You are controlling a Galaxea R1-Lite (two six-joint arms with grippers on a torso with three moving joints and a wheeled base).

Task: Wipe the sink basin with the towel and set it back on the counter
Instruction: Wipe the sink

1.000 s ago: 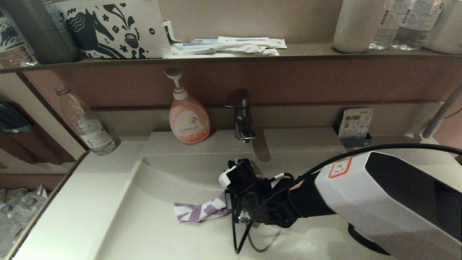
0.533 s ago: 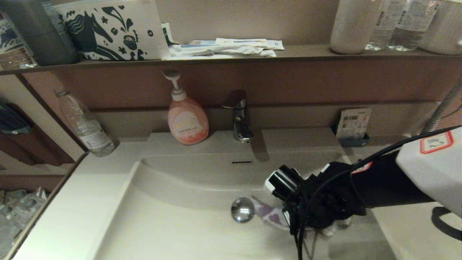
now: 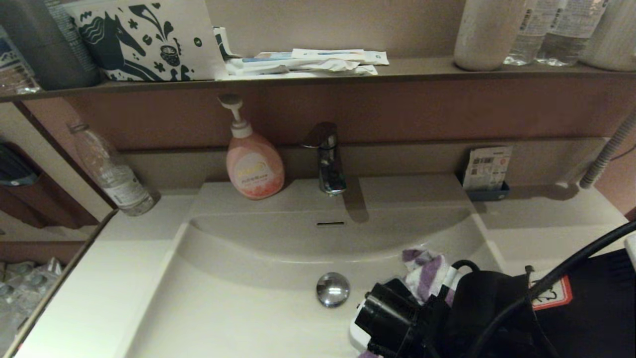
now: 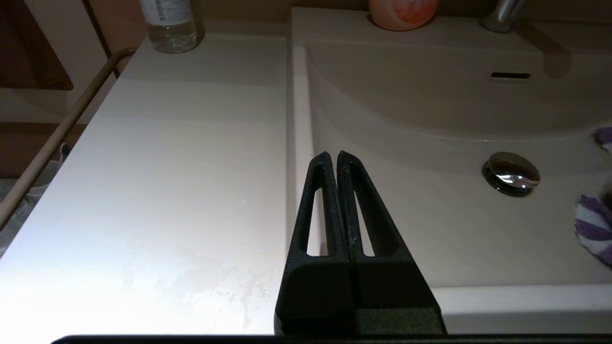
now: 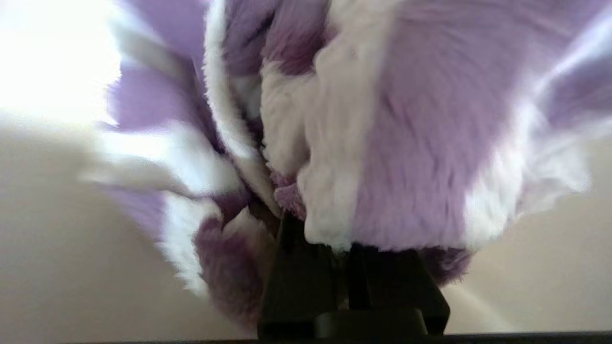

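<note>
The towel (image 3: 428,271) is held bunched in the right gripper (image 5: 334,239), jaws clamped on it, at the right side of the sink basin (image 3: 248,303) near the drain plug (image 3: 332,289), while the left gripper (image 4: 333,160), jaws together, is parked over the surface (image 4: 167,167) beside the basin's left rim.

Fluffy cloth towel (image 5: 382,143) — glossy basin (image 3: 238,308)

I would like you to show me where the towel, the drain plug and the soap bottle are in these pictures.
towel (image 3: 428,271), head view: on a purple stripe of the bunched cloth.
drain plug (image 3: 332,289), head view: on the middle of the chrome cap.
soap bottle (image 3: 254,170), head view: on the label of the pink body.
</note>
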